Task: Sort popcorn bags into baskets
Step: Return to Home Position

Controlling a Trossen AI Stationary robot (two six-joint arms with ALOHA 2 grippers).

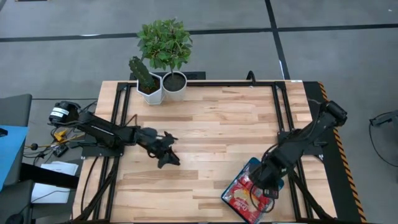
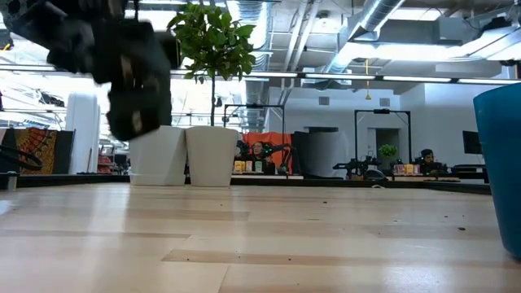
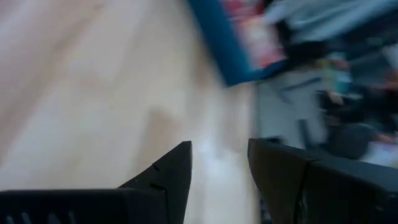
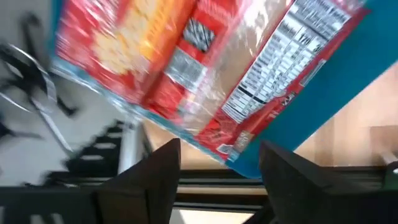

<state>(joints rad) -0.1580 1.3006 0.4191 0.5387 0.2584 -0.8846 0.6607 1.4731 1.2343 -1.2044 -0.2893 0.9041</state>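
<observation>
The teal basket (image 1: pixel 248 168) sits at the table's near right corner, and its wall also shows in the low view (image 2: pixel 501 163). Several red popcorn bags (image 1: pixel 242 196) lie flat inside it. In the right wrist view one bag (image 4: pixel 143 50) lies picture side up and another (image 4: pixel 292 56) label side up. My right gripper (image 1: pixel 266 186) hovers open over the basket's right part (image 4: pixel 348 87), its fingers above the bags' edge and holding nothing. My left gripper (image 1: pixel 169 157) is open and empty above the table's middle left (image 3: pixel 217 149).
Two white plant pots (image 1: pixel 161 87) stand at the table's far edge, left of centre, and show in the low view (image 2: pixel 183 155). Bare wood (image 1: pixel 211 130) lies between the two arms. The basket's rim (image 3: pixel 214 43) is some way ahead of my left gripper.
</observation>
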